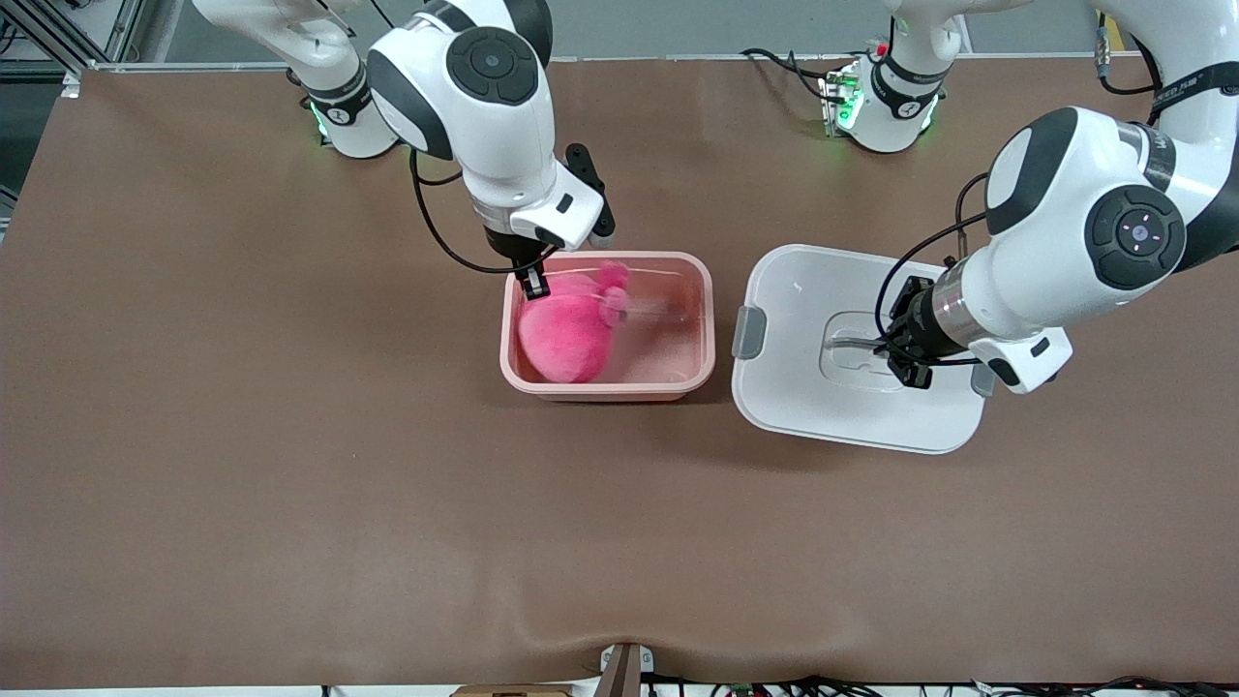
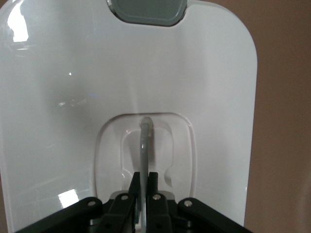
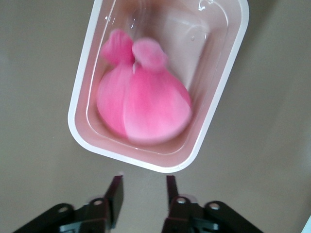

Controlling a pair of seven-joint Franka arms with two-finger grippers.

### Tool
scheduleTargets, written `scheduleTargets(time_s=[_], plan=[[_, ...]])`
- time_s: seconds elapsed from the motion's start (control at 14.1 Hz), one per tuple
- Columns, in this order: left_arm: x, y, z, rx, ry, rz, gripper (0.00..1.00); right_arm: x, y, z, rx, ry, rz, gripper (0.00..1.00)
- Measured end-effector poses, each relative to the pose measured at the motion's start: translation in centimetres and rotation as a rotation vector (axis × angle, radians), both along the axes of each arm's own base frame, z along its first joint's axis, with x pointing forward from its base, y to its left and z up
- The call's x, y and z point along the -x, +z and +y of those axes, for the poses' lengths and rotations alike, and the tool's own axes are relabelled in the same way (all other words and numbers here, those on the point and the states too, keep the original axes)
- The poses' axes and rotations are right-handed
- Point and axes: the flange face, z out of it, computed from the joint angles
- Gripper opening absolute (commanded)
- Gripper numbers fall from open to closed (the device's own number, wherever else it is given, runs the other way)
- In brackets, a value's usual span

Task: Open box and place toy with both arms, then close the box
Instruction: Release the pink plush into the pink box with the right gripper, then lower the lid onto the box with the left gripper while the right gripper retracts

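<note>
**Toy in the box, lid waiting to go back on**

Brown cloth covers the table [image 1: 290,503] and lies bare on the side nearest the front camera, with a soft wrinkle at that edge. Toward the right arm's end stands the box [image 1: 608,387], open, and the toy [image 1: 566,334] rests inside it against one end wall. The right gripper [image 1: 533,283] hangs over the box rim with its jaws spread and holding nothing, so I judge the placing is done. The lid [image 1: 813,407] is held up off the cloth beside the box, toward the left arm's end, apart from it. The left gripper [image 1: 908,360] has its jaws pressed together on the clear handle [image 2: 145,141] in the lid's recess. Closing is the step now: the next move should keep the lid level, carry it over the box and seat it squarely. Cables and green-lit bases [image 1: 876,106] line the edge farthest from the camera.
</note>
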Motion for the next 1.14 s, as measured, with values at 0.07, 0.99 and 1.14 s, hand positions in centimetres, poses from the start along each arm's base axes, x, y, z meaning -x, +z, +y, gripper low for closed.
scheduleTargets(time_s=[0.07,0.99,1.14], plan=[[0.0,0.0,0.0,0.0,0.0,0.001,0.0,-0.3,0.0,-0.4,0.0,-0.007,-0.001,1.0],[2.4,-0.2,-8.2,0.005,0.112,-0.013,0.0,-6.7,2.5,-15.3,0.067,-0.712,0.056,1.0],[3.2,-0.7,-11.4,0.019,0.148,-0.027,0.0,-8.5,2.7,-20.3,0.076,-0.873,0.065,1.0]])
